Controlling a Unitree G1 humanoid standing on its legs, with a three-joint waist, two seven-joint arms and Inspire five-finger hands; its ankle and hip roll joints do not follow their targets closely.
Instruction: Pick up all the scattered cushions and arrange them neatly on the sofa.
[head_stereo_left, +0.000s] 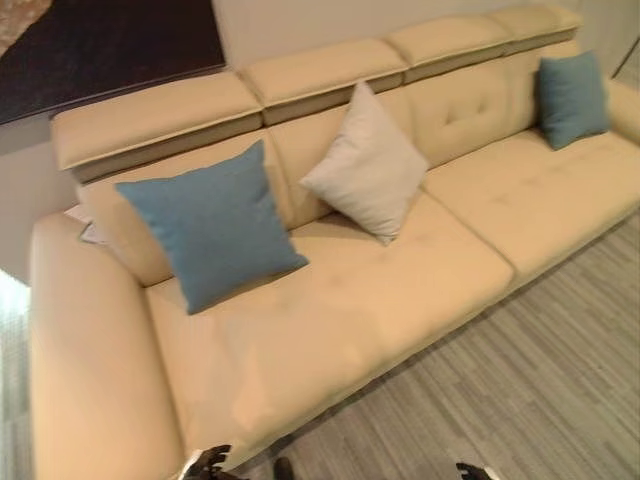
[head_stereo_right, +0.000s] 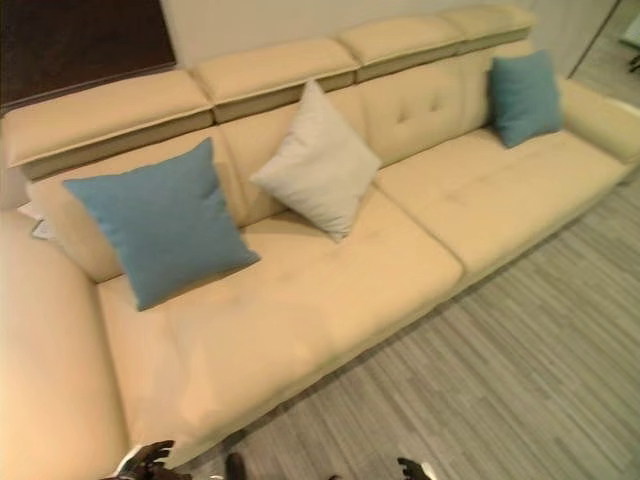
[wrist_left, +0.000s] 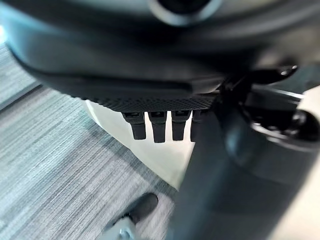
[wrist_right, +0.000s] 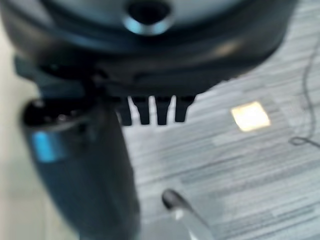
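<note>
A long cream sofa (head_stereo_left: 330, 310) spans the eye views. Three cushions lean upright against its backrest: a blue cushion (head_stereo_left: 212, 226) at the left end, a pale grey cushion (head_stereo_left: 366, 164) near the middle, and a smaller blue cushion (head_stereo_left: 571, 97) at the far right. My left hand (head_stereo_left: 205, 462) and right hand (head_stereo_left: 470, 470) hang low in front of the sofa's base. Both are apart from the cushions and hold nothing. The left wrist view shows straight fingers (wrist_left: 157, 127) over the floor and the sofa's base; the right wrist view shows straight fingers (wrist_right: 150, 112) over the floor.
Grey striped flooring (head_stereo_left: 520, 380) runs in front of the sofa. The sofa's wide left armrest (head_stereo_left: 90, 370) is nearest me. A small white thing (head_stereo_left: 88, 228) pokes out behind the left blue cushion. A dark panel (head_stereo_left: 110, 45) hangs on the wall behind.
</note>
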